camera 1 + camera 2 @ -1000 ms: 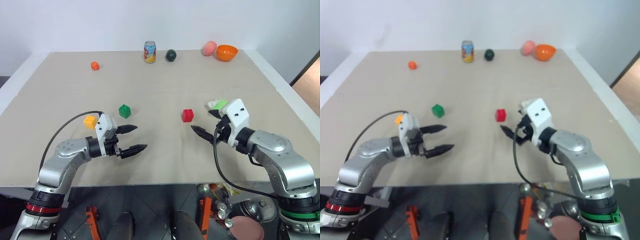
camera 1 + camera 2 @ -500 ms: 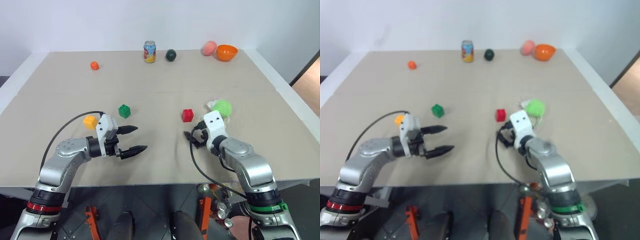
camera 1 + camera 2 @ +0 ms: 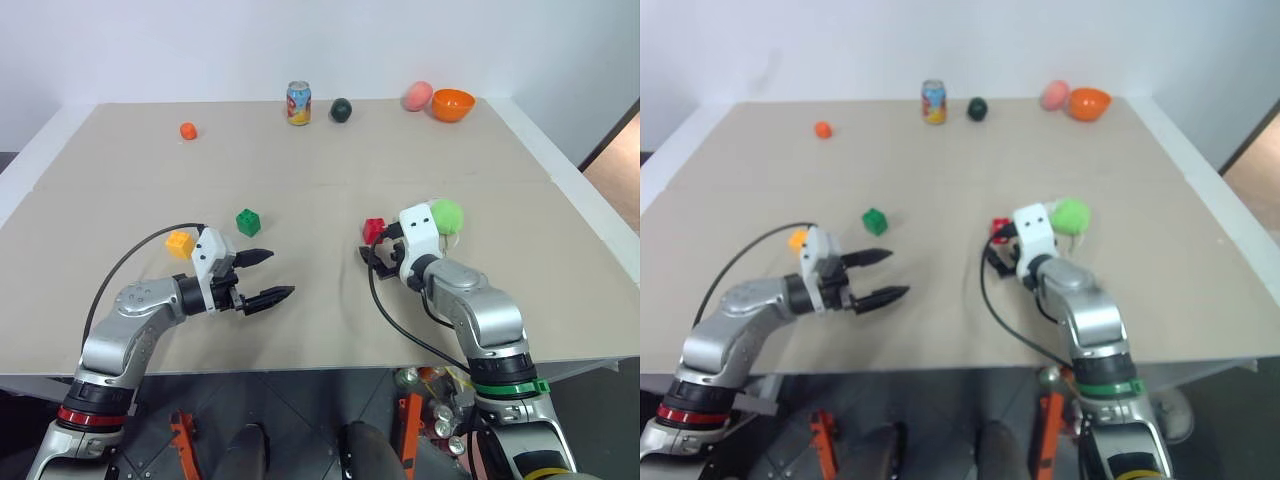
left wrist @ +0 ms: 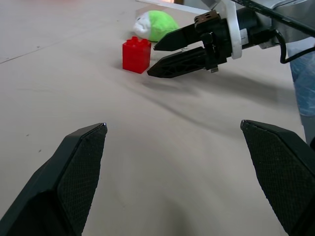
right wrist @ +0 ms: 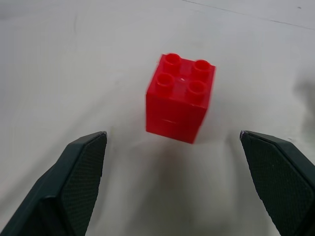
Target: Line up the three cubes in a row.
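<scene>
Cubes scattered on the tan table [image 3: 320, 150], right gripper [image 4: 160, 58] just short of the red one.

Red cube [image 3: 374, 230] sits right of frame centre in the left eye view, studs up, apart from the fingers; in the right wrist view it lies between and beyond the two black fingertips [image 5: 81, 172], whose jaws stand wide apart with nothing in them. Green cube [image 3: 248, 222] is left of centre and yellow-orange cube [image 3: 180, 242] further left and slightly lower, just beside the left gripper [image 3: 263, 277], whose jaws are also spread and empty. Fuzzy green plush toy [image 3: 445, 215] lies just right of the red cube. Along the upper edge of the frame: small orange ball [image 3: 188, 131], drink can [image 3: 299, 103], dark round object [image 3: 342, 109], pink object [image 3: 418, 96], orange bowl [image 3: 453, 105].
</scene>
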Controlling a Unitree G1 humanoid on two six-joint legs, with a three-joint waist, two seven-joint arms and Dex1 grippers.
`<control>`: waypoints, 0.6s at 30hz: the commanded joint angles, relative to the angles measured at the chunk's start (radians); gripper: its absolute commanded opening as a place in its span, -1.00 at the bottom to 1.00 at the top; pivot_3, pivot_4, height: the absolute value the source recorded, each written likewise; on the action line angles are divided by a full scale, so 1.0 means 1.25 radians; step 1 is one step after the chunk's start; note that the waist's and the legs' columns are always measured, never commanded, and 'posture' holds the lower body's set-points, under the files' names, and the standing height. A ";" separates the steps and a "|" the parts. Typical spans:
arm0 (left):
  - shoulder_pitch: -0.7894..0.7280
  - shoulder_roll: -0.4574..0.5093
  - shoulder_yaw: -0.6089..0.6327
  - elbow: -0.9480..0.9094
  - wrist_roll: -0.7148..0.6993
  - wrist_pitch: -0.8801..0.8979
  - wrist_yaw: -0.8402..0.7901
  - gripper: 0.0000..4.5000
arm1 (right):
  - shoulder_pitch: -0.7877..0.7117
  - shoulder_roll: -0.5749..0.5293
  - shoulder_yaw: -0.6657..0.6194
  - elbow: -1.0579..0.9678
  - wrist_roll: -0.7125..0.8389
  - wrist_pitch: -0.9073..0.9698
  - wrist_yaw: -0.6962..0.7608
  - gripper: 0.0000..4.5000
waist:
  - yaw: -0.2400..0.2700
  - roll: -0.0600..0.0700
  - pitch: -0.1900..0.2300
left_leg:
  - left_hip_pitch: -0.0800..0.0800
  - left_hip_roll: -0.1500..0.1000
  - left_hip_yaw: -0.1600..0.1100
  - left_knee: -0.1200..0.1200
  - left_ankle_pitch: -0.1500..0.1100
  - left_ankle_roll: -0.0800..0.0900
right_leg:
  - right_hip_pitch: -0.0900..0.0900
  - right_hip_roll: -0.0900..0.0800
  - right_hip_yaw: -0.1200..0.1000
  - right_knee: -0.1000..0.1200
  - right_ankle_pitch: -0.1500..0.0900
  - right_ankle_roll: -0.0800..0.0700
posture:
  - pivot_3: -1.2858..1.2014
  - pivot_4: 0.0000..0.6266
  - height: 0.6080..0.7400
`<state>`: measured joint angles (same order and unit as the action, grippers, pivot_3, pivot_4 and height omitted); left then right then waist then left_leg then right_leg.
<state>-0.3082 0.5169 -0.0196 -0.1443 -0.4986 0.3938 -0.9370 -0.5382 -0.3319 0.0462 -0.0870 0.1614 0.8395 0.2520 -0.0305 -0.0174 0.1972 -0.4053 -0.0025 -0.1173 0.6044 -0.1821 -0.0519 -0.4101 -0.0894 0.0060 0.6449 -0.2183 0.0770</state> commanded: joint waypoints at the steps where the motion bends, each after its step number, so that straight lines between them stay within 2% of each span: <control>1: 0.010 -0.003 0.024 -0.039 -0.009 -0.010 0.017 1.00 | -0.026 0.007 0.004 0.018 -0.015 -0.028 0.000 0.99 | 0.000 0.000 0.000 | 0.000 0.000 0.000 0.000 0.000 0.000 | 0.000 0.000 0.000 0.000 0.000 0.000 | 0.03 -0.52 1.00; 10: 0.017 -0.005 0.036 -0.033 -0.006 -0.016 0.042 1.00 | -0.070 0.049 0.024 0.115 -0.048 -0.084 -0.004 0.99 | -0.002 0.000 0.000 | 0.000 0.000 0.000 0.000 0.000 0.000 | 0.000 0.000 0.000 0.000 0.000 0.000 | 0.03 -0.52 1.00; 18: 0.021 -0.008 0.039 -0.038 -0.009 -0.018 0.055 1.00 | -0.101 0.051 0.000 0.181 -0.061 -0.121 -0.011 0.99 | -0.008 0.000 0.000 | 0.000 0.000 0.000 0.000 0.000 0.000 | 0.000 0.000 0.000 0.000 0.000 0.000 | 0.03 -0.52 1.00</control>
<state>-0.2854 0.5056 0.0006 -0.1529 -0.4998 0.3903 -0.8743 -0.6406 -0.2646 0.0708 0.1392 0.0914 0.7122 0.2414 -0.0405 -0.0174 0.1972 -0.4050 -0.0025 -0.1174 0.6042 -0.1821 -0.0519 -0.4101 -0.0892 0.0061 0.6449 -0.2178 0.0767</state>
